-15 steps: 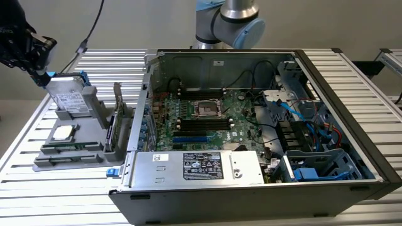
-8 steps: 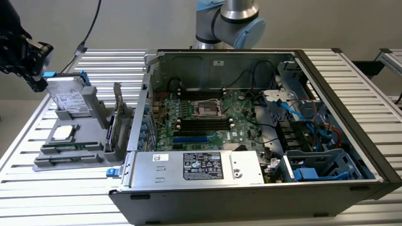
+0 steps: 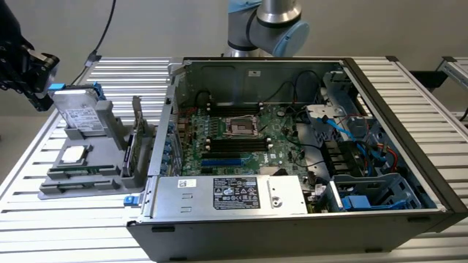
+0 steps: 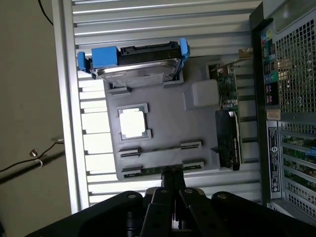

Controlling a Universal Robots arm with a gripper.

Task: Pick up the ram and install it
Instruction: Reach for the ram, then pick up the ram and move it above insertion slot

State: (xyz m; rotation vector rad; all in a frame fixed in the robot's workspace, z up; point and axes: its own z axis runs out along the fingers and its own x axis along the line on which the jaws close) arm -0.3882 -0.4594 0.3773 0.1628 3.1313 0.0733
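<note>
Green, long and narrow, the flat ram stick [image 4: 153,171] lies in the outer of 2 slotted rows on the grey plastic parts holder [image 4: 168,123], at the end away from the silver hard drive with blue rails [image 4: 136,64]. The holder sits on the slatted metal table [image 4: 94,148] beside the open black computer case [image 3: 292,241]. It also carries a square silver processor chip [image 4: 132,123] and a taller green expansion card [image 4: 228,86] standing on edge. The black gripper [image 4: 172,178] hangs above the holder, apart from it. Its 2 fingers [image 4: 167,185] are pressed together with nothing between them, and in the wrist view their tips line up with the ram.
</note>
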